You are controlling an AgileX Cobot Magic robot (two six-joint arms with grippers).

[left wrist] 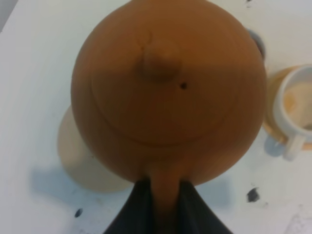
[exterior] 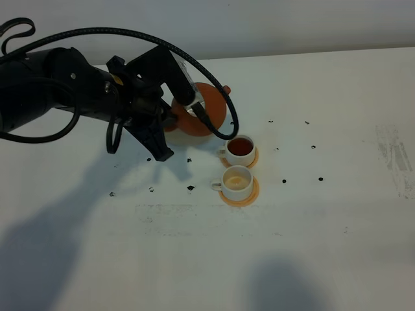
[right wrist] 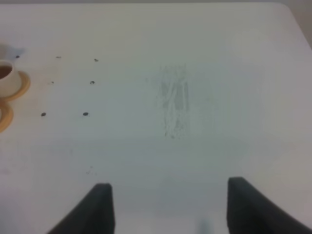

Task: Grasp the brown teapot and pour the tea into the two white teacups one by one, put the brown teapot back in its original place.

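One clamped, one spread
The left arm [exterior: 58, 91] reaches in from the left side; the left gripper [left wrist: 163, 197] pinches the brown teapot's [left wrist: 168, 92] handle; the right gripper's [right wrist: 173, 209] jaws stand wide apart.

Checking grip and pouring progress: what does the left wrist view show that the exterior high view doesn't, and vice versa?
Only the left wrist view: the left claw shut on the handle of the brown teapot, its lid knob, and the beige coaster partly hidden behind the pot. Only the exterior high view: both cups at once, the far cup holding dark tea, the near cup pale inside, and the left arm. Both: the teapot, the white table, and one pale cup, probably the near one.
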